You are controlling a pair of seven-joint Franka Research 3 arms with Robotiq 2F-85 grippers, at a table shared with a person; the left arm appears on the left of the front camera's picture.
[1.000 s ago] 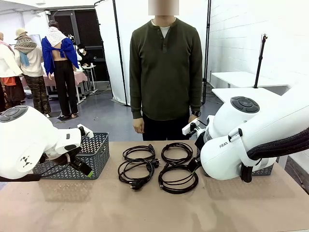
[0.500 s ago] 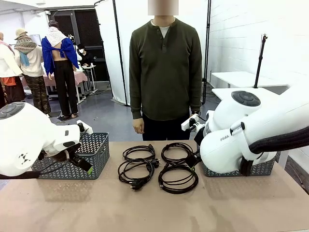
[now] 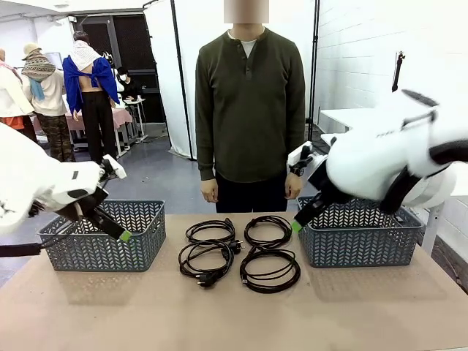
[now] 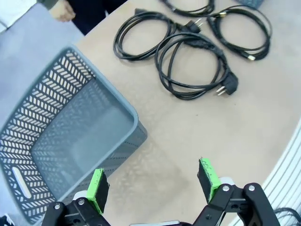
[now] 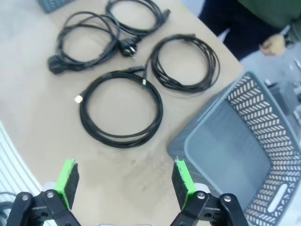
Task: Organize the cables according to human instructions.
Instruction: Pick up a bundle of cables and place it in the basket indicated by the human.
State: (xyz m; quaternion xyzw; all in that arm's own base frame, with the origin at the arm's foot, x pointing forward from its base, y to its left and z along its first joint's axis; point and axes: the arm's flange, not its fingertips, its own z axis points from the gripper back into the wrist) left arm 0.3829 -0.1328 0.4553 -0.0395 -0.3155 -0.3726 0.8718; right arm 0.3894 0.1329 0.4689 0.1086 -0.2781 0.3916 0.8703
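Note:
Four black cable bundles lie mid-table: back left, back right, front left, front right. The human stands at the far side, hands down. My left gripper hovers open above the left basket's near corner, well left of the cables. My right gripper hangs open just right of the back right bundle. In the left wrist view the gripper holds nothing and cables lie ahead. In the right wrist view the gripper is empty with the front right bundle ahead.
A grey lattice basket stands at the table's left, and a second basket at its right. Both look empty in the wrist views, left basket and right basket. Bare tabletop runs along the near edge.
Both arms have lifted and swung outward from low over the table, uncovering the two baskets. The cables and the person have stayed put.

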